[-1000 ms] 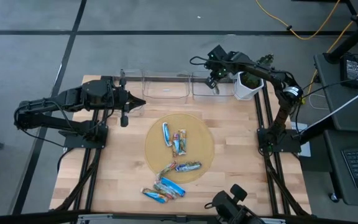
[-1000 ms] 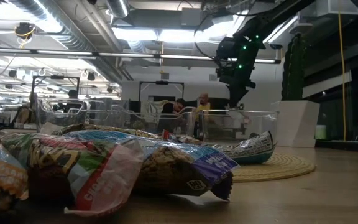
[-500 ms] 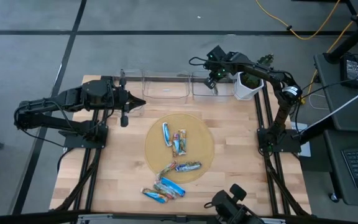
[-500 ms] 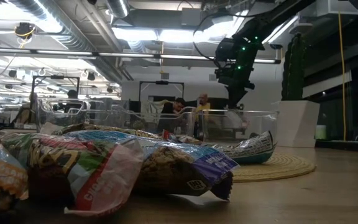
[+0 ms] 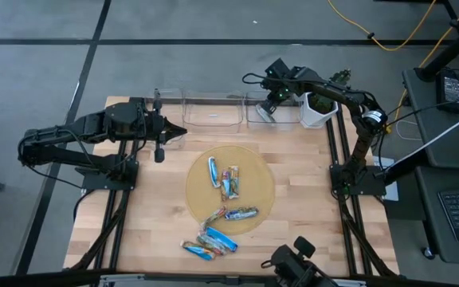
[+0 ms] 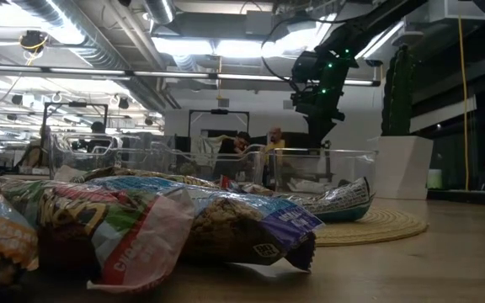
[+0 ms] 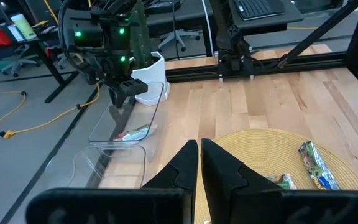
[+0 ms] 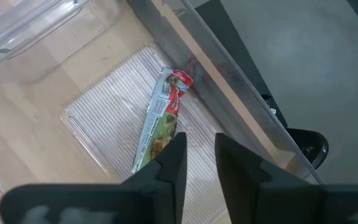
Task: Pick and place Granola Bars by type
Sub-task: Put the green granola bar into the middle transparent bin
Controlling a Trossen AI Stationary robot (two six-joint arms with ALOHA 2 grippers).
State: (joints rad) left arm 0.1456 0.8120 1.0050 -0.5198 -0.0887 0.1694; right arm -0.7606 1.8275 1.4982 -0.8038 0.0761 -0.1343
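Several granola bars lie on the round tan mat (image 5: 257, 171): a blue one (image 5: 213, 171), two multicoloured ones side by side, and two more near its near rim (image 5: 241, 214). Another small pile (image 5: 209, 243) rests on the wood at the table's near edge. One green-and-red bar (image 8: 160, 121) lies flat on the floor of the right clear bin (image 5: 255, 102). My right gripper (image 8: 199, 162) hangs open just above that bar, touching nothing. My left gripper (image 5: 178, 130) waits shut above the table's left part, beside the left bin (image 5: 212, 114).
Three clear bins stand side by side along the far edge. A white pot with a plant (image 5: 317, 108) stands right of them. Bare wood (image 5: 309, 199) lies right and left of the mat. In the low view the near pile of bars (image 6: 183, 219) fills the foreground.
The green-and-red bar now shows lying on the floor of the right bin under my right gripper; in the earlier high views it did not show there. The bars on the mat and at the near edge have stayed put.
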